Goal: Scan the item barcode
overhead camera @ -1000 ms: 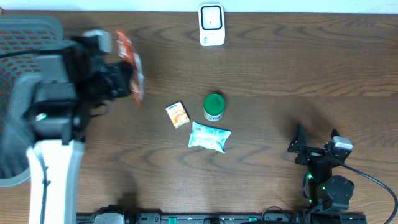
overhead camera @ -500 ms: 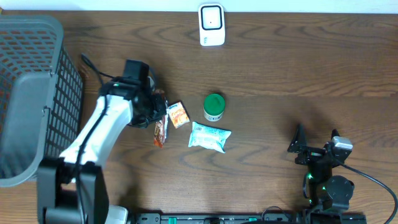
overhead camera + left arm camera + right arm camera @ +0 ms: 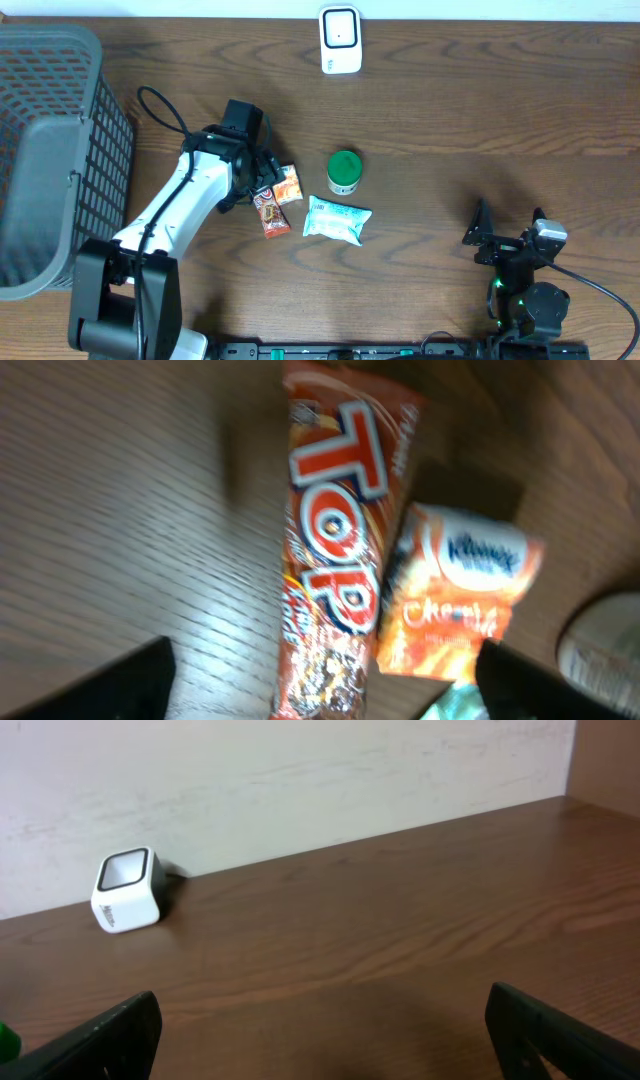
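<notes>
One hand, the left hand (image 3: 260,183), hovers open over the chocolate bar (image 3: 270,212), well short of the scanner (image 3: 340,40). Probable step: put-down. Next: leave the bar on the table and draw the hand back.

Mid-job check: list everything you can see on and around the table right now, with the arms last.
table: one, dark brown wood, under everything
basket: one, grey mesh, left edge
scanner: one, white, far edge, centre
chocolate bar: one, red-orange, lying flat left of centre
tissue pack: one, orange, right beside the chocolate bar
jar: one, green lid, centre
pouch: one, pale blue and white, near side of the jar
left gripper: one, black on a white arm, open over the chocolate bar
right gripper: one, black, open, near right, empty
</notes>
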You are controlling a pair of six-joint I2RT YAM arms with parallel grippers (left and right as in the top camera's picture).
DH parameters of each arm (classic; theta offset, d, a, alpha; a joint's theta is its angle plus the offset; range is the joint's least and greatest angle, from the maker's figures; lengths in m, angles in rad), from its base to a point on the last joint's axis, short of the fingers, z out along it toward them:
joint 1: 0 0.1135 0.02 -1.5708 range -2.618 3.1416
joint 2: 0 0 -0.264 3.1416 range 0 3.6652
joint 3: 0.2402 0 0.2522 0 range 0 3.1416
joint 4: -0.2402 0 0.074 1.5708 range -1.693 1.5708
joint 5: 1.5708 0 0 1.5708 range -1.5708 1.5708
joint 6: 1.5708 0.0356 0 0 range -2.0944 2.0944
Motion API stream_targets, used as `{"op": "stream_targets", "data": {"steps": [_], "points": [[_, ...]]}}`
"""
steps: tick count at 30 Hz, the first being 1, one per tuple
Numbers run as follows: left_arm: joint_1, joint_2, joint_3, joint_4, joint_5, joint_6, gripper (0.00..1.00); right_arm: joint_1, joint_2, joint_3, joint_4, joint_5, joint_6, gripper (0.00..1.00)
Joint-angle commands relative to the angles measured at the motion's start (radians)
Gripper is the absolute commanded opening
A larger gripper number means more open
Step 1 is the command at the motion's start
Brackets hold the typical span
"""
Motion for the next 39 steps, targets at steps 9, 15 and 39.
{"op": "stream_targets", "data": {"steps": [9, 15, 39], "points": [[-0.079, -0.451, 0.013, 0.161, -0.46, 0.14, 1.0, 0.007, 0.0, -0.002, -0.003, 0.012, 0.007, 0.99], [-0.079, -0.697, 0.013, 0.396, -0.555, 0.174, 1.0, 0.007, 0.0, -0.002, -0.003, 0.012, 0.007, 0.99], [-0.079, -0.916, 0.188, 0.502, -0.682, 0.81, 0.99, 0.006, 0.0, -0.002, 0.003, 0.059, -0.008, 0.99]]}}
